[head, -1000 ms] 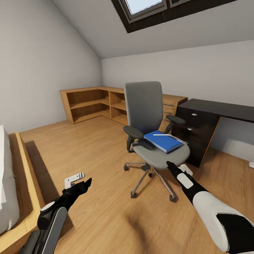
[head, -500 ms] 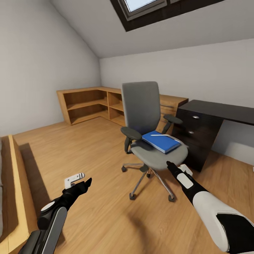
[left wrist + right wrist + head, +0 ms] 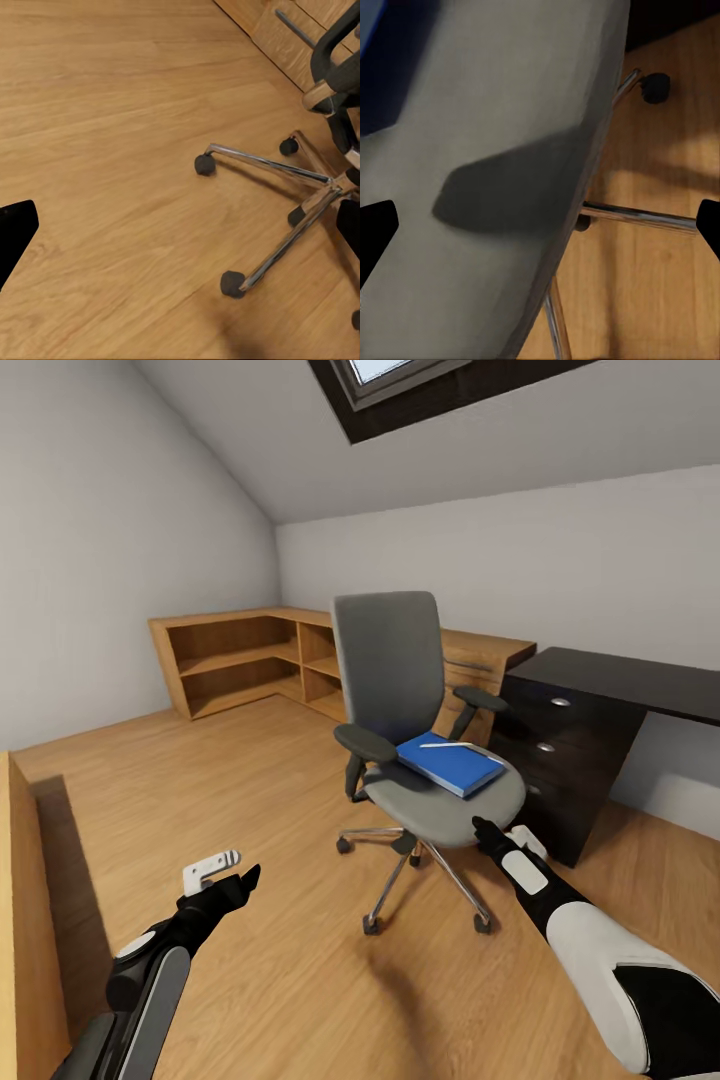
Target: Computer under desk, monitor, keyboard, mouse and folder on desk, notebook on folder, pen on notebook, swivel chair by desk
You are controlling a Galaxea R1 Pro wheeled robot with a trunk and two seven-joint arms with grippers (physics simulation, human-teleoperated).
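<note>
A grey swivel chair (image 3: 420, 710) stands near the dark bench (image 3: 625, 678); a blue folder (image 3: 449, 762) lies on its seat, a pen (image 3: 450, 745) on top. Left claw (image 3: 225, 872) and right claw (image 3: 500, 840) spread, released, empty.

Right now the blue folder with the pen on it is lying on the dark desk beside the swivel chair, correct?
Not quite. The blue folder with the pen on it is lying on the seat of the swivel chair, not on the dark desk beside it. The head view shows this; the visible part of the desk's top carries nothing.
</note>
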